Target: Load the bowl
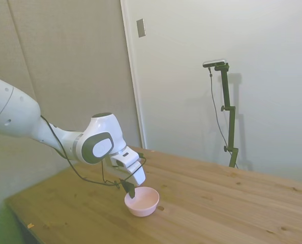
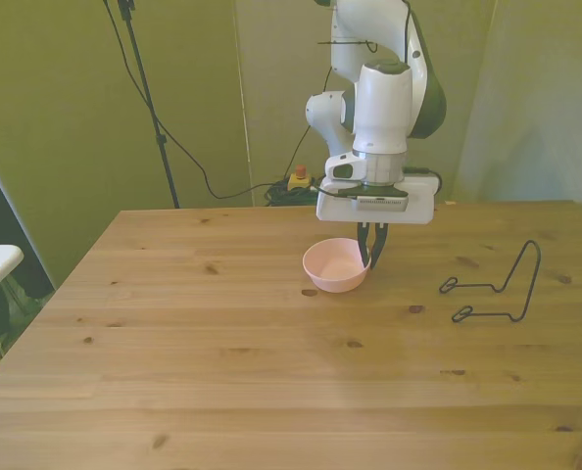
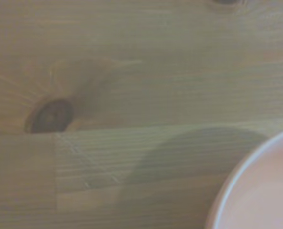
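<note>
- The pink bowl [image 2: 336, 265] stands upright on the wooden desk [image 2: 222, 352], near the middle of it in the front view and toward the far edge — its hollow looks empty.
- The pincer [image 2: 374, 253] hangs straight down at the bowl's rim on the front view's right, with the dark fingers [image 2: 376, 245] close together around the rim; it looks clamped on the bowl's wall.
- In the side view the pincer [image 1: 130, 191] meets the bowl [image 1: 142, 201] at the rim nearest to the arm.
- A black wire rack [image 2: 497, 285] stands on the desk well apart from the bowl, on the front view's right.
- The wrist view shows only a blurred arc of the bowl's rim [image 3: 256, 191] and a dark knot [image 3: 51, 116] in the wood beside it.
</note>
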Tool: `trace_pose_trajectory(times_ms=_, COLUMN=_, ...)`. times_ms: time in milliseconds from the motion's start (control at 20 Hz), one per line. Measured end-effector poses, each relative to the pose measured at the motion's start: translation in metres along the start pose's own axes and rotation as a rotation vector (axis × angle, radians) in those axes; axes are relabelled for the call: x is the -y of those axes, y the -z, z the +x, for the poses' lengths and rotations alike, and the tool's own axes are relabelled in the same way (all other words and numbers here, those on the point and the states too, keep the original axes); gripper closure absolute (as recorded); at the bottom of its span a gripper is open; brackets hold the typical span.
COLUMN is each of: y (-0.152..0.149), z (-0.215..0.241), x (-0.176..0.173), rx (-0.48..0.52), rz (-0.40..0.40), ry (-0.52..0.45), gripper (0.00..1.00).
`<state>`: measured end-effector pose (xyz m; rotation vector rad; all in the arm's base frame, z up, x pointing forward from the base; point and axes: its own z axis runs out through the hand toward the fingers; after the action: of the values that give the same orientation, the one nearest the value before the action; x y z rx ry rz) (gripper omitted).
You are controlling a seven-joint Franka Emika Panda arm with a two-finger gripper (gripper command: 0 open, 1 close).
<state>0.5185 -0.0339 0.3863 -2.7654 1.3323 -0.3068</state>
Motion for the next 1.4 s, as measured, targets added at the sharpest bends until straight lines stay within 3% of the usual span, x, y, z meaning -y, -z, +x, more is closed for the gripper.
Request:
trace_pose_trajectory(times_ms=200, y=0.033, z=0.001, x=0.013, rx=0.012, rz=0.074, ry=0.015, gripper=1.00)
trace_pose_trajectory(times_ms=350, y=0.074, z=-0.003, x=0.033, rx=0.031, rz=0.154, ry=0.051, gripper=1.00)
trace_pose_trajectory(times_ms=400, y=0.100, z=-0.008, x=0.044, rx=0.037, rz=0.194, ry=0.088, gripper=1.00)
trace_pose_trajectory(times_ms=550, y=0.094, z=-0.013, x=0.047, rx=0.053, rz=0.233, ry=0.098, gripper=1.00)
trace_pose_trajectory(times_ms=900, y=0.074, z=-0.050, x=0.070, rx=0.116, rz=0.505, ry=0.119, gripper=1.00)
trace_pose_trajectory(times_ms=1000, y=0.073, z=-0.055, x=0.088, rx=0.115, rz=0.549, ry=0.119, gripper=1.00)
trace_pose_trajectory(times_ms=1400, y=0.058, z=-0.053, x=0.097, rx=0.195, rz=0.655, ry=0.108, gripper=1.00)
